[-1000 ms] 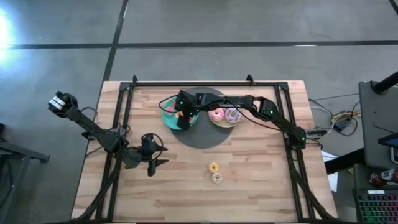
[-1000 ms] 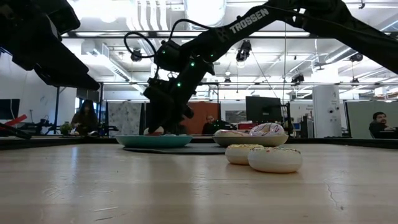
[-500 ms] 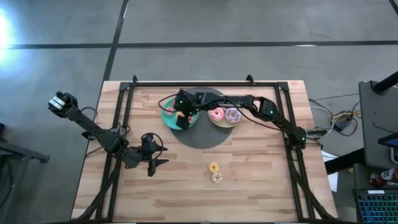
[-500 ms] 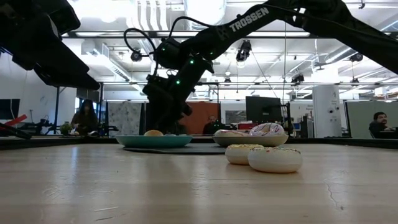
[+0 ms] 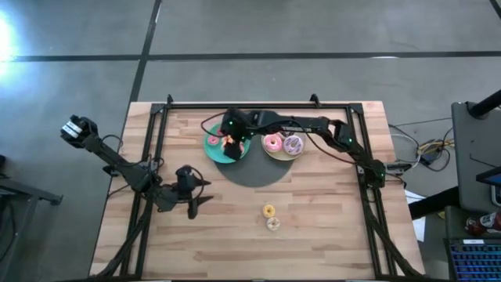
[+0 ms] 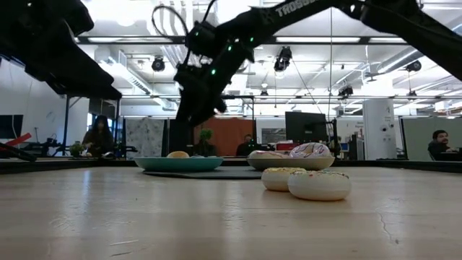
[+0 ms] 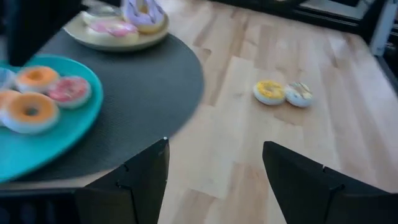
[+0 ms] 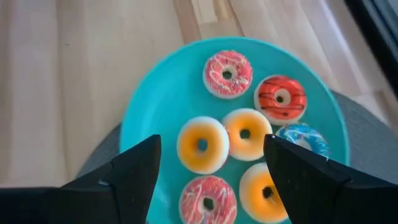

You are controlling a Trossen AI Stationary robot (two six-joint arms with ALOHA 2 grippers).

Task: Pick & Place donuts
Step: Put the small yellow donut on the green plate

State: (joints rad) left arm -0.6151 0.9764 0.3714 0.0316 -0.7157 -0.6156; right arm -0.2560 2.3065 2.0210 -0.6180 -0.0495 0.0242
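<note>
Raised since a second ago, the right gripper [image 8: 208, 177] hovers open and empty above the teal plate [image 8: 149, 112], where small donuts [image 8: 227, 74] lie flat.

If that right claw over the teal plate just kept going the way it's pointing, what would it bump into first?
Probably the orange donuts on the teal plate: the open right gripper points down at them, though its height above is unclear.

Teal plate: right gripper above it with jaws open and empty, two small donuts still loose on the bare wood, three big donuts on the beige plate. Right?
Yes. The beige plate holds three big donuts, a pink donut, a lilac-white donut and one more; the left wrist view shows it. The rest stands: right gripper open and empty above the teal plate, two small donuts on the wood.
</note>
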